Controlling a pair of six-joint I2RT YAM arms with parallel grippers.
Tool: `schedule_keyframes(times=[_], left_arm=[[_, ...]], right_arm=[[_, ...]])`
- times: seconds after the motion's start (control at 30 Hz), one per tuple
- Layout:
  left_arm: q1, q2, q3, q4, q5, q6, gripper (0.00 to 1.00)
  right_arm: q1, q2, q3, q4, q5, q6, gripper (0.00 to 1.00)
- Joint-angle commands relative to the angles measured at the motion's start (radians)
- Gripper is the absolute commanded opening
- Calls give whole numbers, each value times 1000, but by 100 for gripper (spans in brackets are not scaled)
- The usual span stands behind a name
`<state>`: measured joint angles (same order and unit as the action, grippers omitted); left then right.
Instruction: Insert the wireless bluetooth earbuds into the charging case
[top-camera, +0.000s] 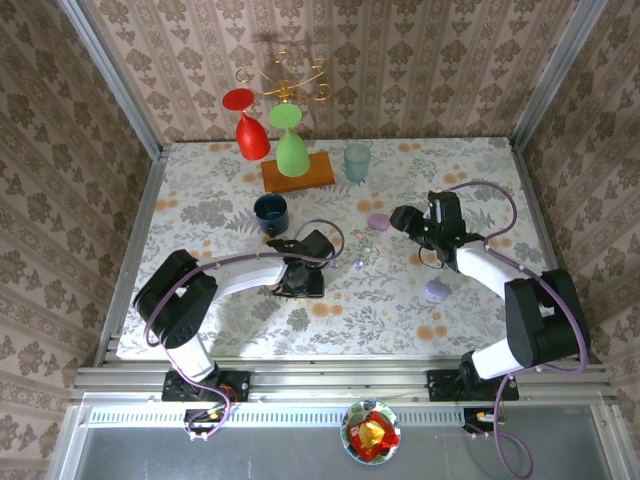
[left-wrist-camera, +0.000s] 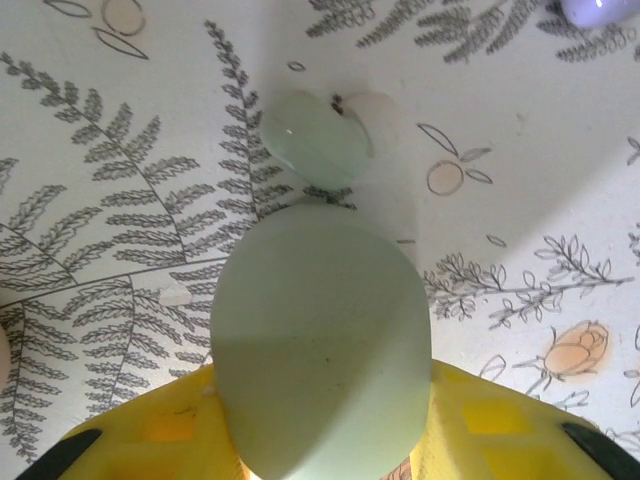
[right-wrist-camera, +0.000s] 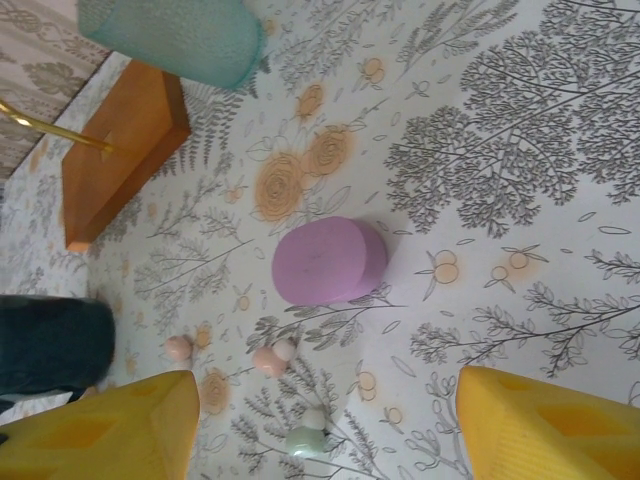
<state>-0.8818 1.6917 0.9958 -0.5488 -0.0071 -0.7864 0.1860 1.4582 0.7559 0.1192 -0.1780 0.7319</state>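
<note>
Your left gripper is clamping the pale green case between its fingers; your right gripper is hovering wide open, empty, near the lilac case.

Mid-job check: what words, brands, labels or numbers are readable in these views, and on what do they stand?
No readable text in any view.
pale green case: plain shell, no print.
purple case: plain, no print.
teal cup, dark blue cup, wooden base: no marks seen.
tablecloth: flowers and ferns, no lettering.
shiny wrappers in the bowl: too small to tell any print.
</note>
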Motion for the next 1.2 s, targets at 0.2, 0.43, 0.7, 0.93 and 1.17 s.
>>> schedule_keyframes(times=[0.2, 0.43, 0.7, 0.93, 1.17], left_arm=[[-52, -86, 40, -12, -82, 310, 32], [-50, -136, 20, 101, -10, 637, 27], [-49, -212, -42, 277, 108, 790, 28], [-52, -256, -63, 339, 269, 860, 27], [-52, -253, -63, 360, 287, 870, 27]], right_arm=[[9, -106, -26, -93, -131, -70, 70], [9, -163, -1, -222, -312, -118, 69], [10, -185, -24, -279, -531, -154, 68], [24, -169, -91, -127, -729, -75, 67], [73, -144, -122, 17, -817, 15, 64]])
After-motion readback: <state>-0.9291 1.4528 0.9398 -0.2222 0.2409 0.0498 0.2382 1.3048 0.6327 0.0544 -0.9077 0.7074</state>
